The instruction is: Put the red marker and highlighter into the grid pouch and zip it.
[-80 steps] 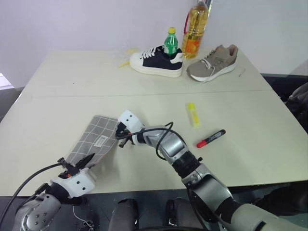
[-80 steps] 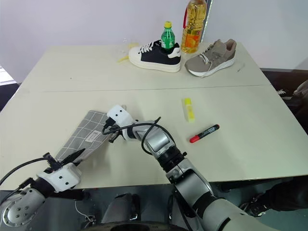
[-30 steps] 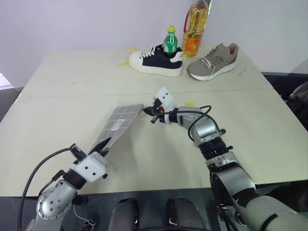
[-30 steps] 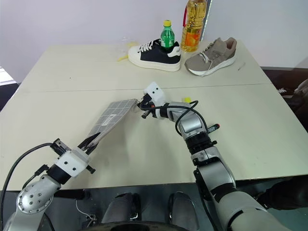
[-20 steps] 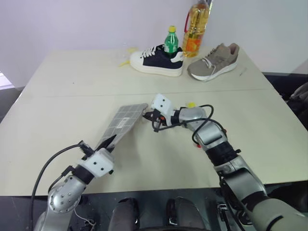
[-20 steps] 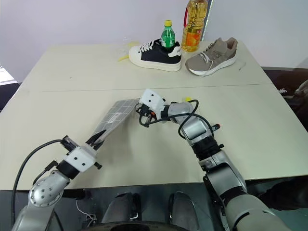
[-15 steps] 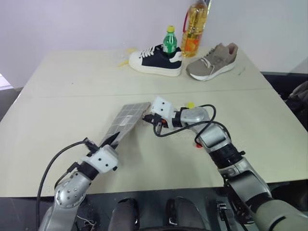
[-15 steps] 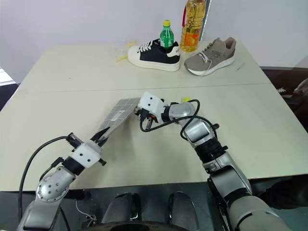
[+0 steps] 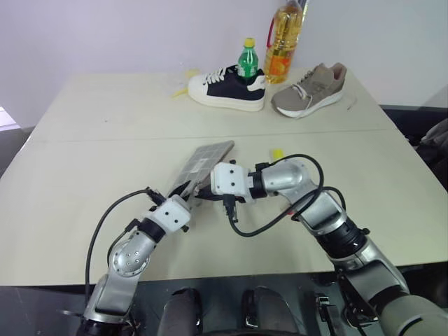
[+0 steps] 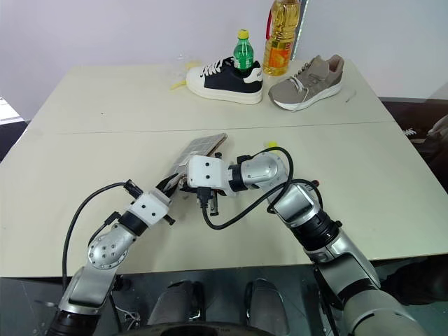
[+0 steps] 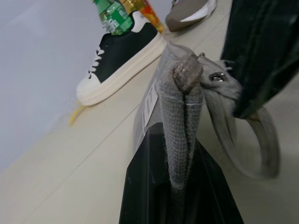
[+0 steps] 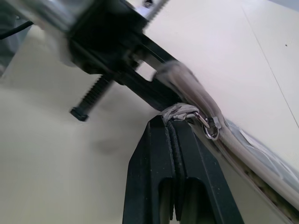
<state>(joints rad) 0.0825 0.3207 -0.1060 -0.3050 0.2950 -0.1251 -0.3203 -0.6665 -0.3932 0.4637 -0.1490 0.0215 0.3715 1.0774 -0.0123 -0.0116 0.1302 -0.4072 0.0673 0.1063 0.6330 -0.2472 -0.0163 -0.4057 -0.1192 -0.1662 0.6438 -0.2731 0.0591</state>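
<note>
The grid pouch (image 9: 206, 159) is stiff and flat, lifted over the middle of the table, with the left gripper (image 11: 180, 154) pinching its end and the right gripper (image 12: 174, 122) shut on its zip pull cord (image 11: 254, 140).

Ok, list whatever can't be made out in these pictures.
- Highlighter: in the eye views, the right arm covers all but its yellow tip.
- Red marker: eye views, behind the same arm.
- Grid pouch: eye views, its near end is behind the arm's wrist; no view shows how far the zip is open.
</note>
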